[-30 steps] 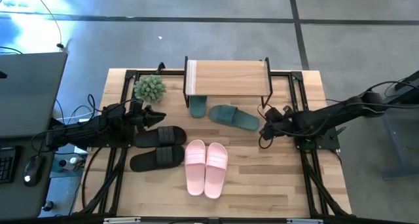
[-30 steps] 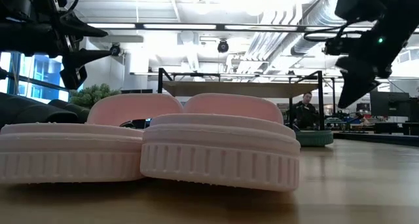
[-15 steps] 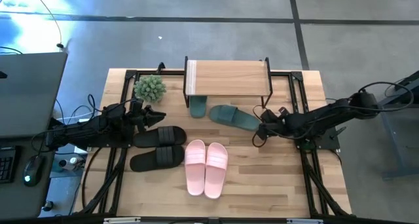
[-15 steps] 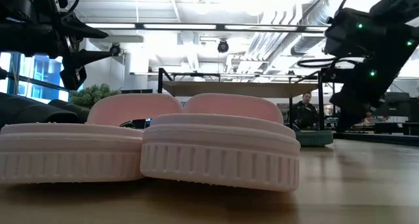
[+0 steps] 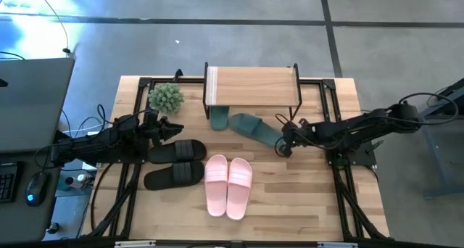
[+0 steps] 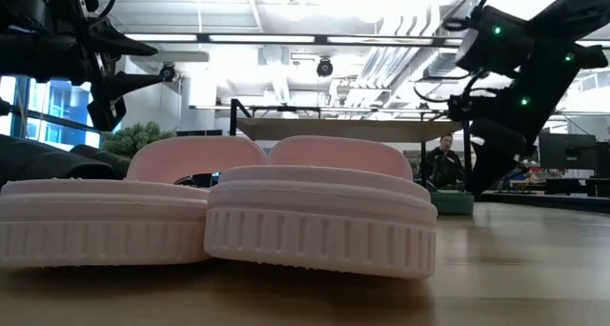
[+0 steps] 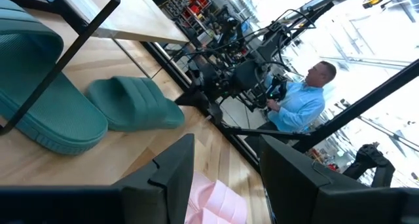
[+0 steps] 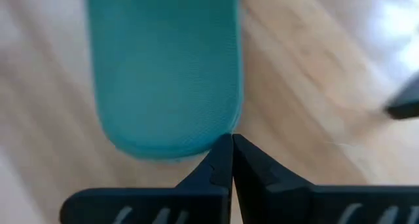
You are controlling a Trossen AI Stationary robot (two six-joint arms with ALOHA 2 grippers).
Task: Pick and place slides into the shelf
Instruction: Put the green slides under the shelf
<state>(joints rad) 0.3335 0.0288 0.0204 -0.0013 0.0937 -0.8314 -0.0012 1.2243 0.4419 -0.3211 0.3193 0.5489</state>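
The dark green slide (image 5: 255,129) lies flat on the table, slanting in front of the shelf (image 5: 252,85). Its partner (image 5: 218,118) sits half under the shelf's plank. My right gripper (image 5: 281,146) is shut at the slanting slide's right end, also seen in the right wrist view (image 8: 230,155). The pink pair (image 5: 228,185) lies side by side at the table's near middle. The black pair (image 5: 176,163) rests left of it. My left gripper (image 5: 172,128) hovers open above the black pair's far slide, touching nothing. My right gripper has its shut fingertips (image 8: 222,160) against the rim of the green slide's rounded right end (image 8: 196,144). They come from the table's right, slanting downward and along the slide's length. The slide lies flat on the table.
A small green plant (image 5: 166,97) stands left of the shelf. Black frame rails (image 5: 330,103) run along the table's left and right sides. Bare wood lies right of the pink pair. A person (image 7: 298,103) sits in the room beyond the table.
My right gripper has moved down and toward the table's left, reaching the green slide's right end. That end has shifted a little toward the left.
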